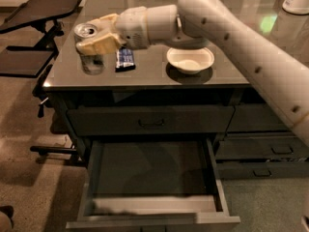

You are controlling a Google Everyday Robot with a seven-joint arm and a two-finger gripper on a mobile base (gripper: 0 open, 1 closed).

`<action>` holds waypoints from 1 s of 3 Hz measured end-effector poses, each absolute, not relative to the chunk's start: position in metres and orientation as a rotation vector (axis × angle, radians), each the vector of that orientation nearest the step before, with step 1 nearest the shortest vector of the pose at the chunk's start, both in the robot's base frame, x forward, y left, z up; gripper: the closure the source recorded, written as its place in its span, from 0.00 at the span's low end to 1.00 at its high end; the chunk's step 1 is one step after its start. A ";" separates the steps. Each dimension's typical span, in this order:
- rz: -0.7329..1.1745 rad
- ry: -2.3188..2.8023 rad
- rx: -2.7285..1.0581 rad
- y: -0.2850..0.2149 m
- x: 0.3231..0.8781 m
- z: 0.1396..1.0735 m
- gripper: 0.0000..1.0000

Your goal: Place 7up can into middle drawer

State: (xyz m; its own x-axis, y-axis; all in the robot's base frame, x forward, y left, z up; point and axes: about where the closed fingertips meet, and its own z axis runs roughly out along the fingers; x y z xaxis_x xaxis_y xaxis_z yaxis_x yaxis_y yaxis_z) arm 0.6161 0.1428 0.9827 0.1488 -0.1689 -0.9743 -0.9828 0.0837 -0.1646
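The 7up can (pixel 87 32), silvery with a shiny top, is held in my gripper (pixel 94 41) over the left end of the counter (pixel 145 76). It hangs a little above the surface, with its reflection below it. The cream fingers (pixel 99 43) are shut around the can's side. My arm reaches in from the upper right. The middle drawer (pixel 154 170) stands pulled open below and in front of the counter; its dark floor is bare.
A blue snack packet (pixel 125 58) lies right of the can and a white bowl (pixel 189 59) sits mid-counter. The top drawer front (pixel 151 123) is shut. Narrower drawers (pixel 270 151) are at right. A black folding stand (pixel 38 13) is at left.
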 end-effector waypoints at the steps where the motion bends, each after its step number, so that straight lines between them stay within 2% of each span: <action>1: 0.961 1.246 -1.336 0.107 0.584 0.991 1.00; 3: 1.048 1.269 -1.390 0.063 0.530 0.937 1.00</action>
